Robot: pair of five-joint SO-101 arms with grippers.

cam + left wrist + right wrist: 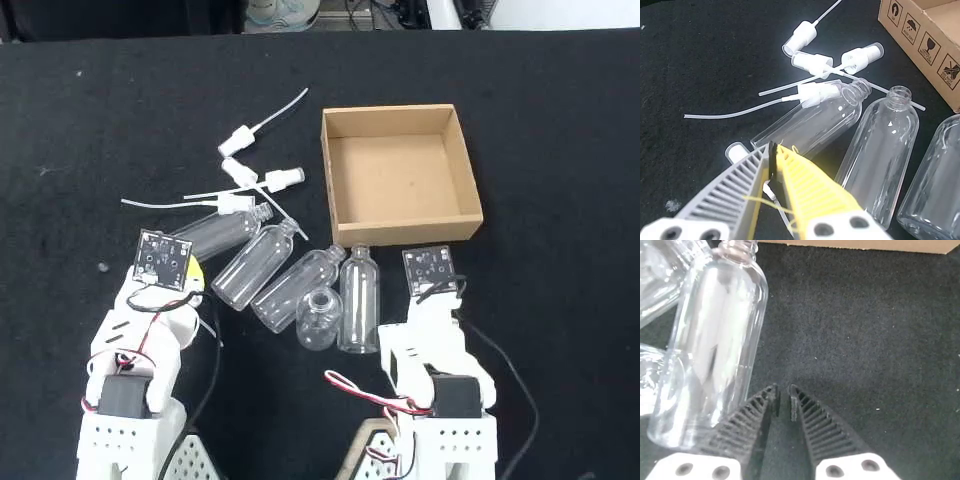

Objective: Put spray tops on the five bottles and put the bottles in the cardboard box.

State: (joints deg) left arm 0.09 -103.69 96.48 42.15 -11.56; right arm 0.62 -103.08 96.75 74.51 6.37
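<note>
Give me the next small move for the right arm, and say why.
Probably open the right tool and close it on the bottle lying beside it. That bottle is nearest its tips, its neck is bare, the spray tops lie loose on the table, and the cardboard box holds nothing yet.

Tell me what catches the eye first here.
A huddle of five clear bottles, all without tops, sits in the near middle of the black table. Just behind them the cardboard box stands open and empty. White spray tops with long thin tubes lie scattered beside it, on the left arm's side.
</note>
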